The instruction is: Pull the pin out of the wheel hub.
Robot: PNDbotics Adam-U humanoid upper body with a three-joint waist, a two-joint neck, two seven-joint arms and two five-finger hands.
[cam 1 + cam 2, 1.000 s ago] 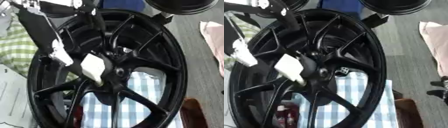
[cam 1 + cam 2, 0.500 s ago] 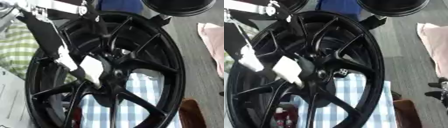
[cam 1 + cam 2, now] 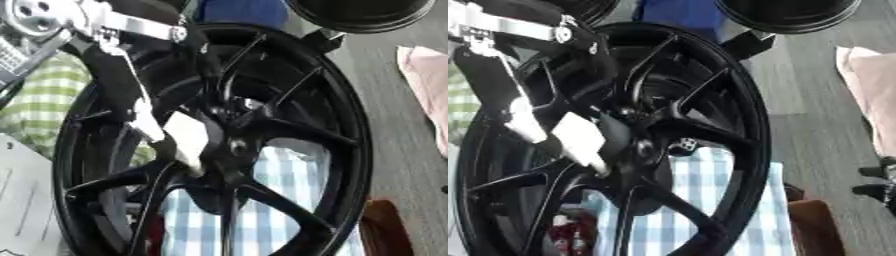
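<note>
A large black spoked wheel point(image 3: 289, 130) lies flat and fills most of both views. My left hand point(image 3: 185, 136), black with a white back plate, reaches in from the upper left and is open at the left of a white block beside the hub point(image 3: 229, 145) at the wheel's middle. A small pale speckled piece point(image 3: 682, 146) shows just right of the hub in the right eye view; I cannot tell whether it is the pin. The right hand shows at the right edge of the right eye view.
A blue-and-white checked cloth point(image 3: 289, 172) lies behind the lower spokes, a green checked cloth point(image 3: 39, 100) at the left. Another black wheel point(image 3: 359, 12) sits at the top, a pink cloth point(image 3: 424, 75) at the right, a brown object point(image 3: 385, 230) at the lower right.
My left hand has moved right, toward the white block by the hub. The forearm has shifted slightly down and right, and its silver joint now shows at the upper left. The whole picture has shifted a little.
</note>
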